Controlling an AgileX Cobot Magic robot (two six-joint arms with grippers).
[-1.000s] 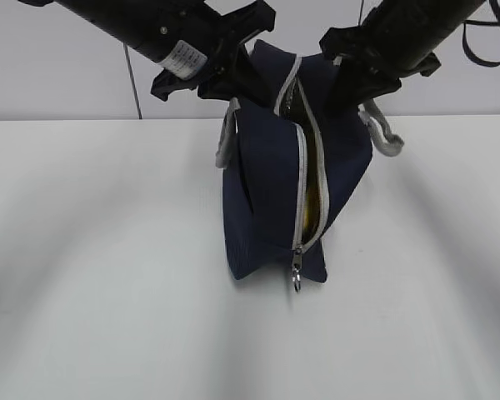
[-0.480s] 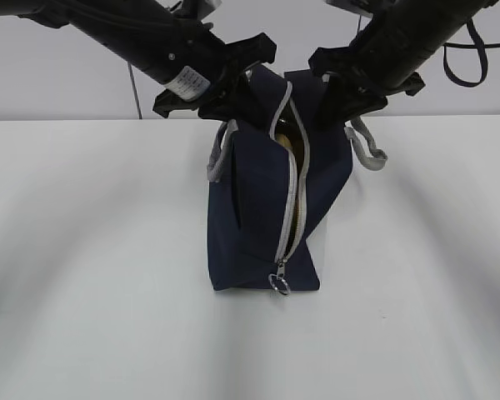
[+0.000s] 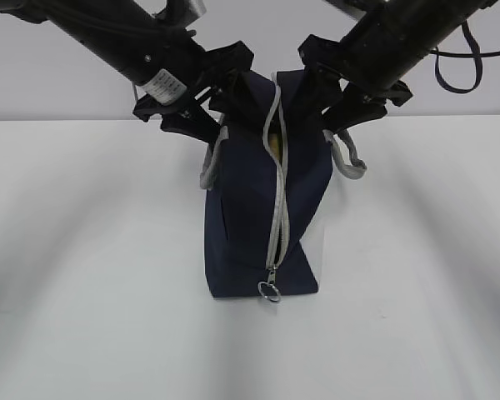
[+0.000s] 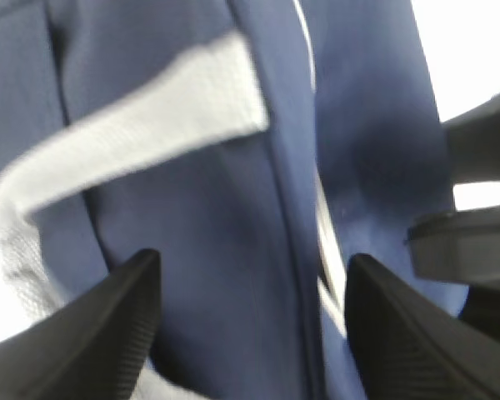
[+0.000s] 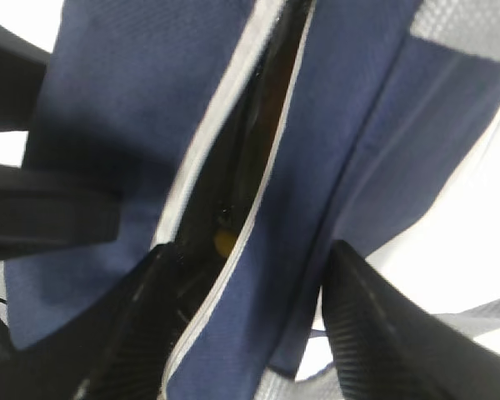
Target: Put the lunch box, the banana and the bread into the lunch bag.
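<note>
Since a second ago, lunch bag [image 3: 262, 208] sits upright on table [image 3: 83, 292]. Left gripper [image 4: 250, 325] and right gripper [image 5: 242, 325]: jaws apart, straddling its top. Banana [image 5: 223, 243] yellow inside the zipper slit [image 3: 277, 183].

The lunch bag [image 3: 250, 225] is navy blue, with a light grey zipper [image 3: 277, 208] and grey strap handles [image 3: 347, 157]. Its ring pull [image 3: 269, 292] is silver. Something yellow [image 3: 274, 146] shows in the opening. The fingers [image 4: 108, 333] are black. The desk [image 3: 92, 292] is plain white.
</note>
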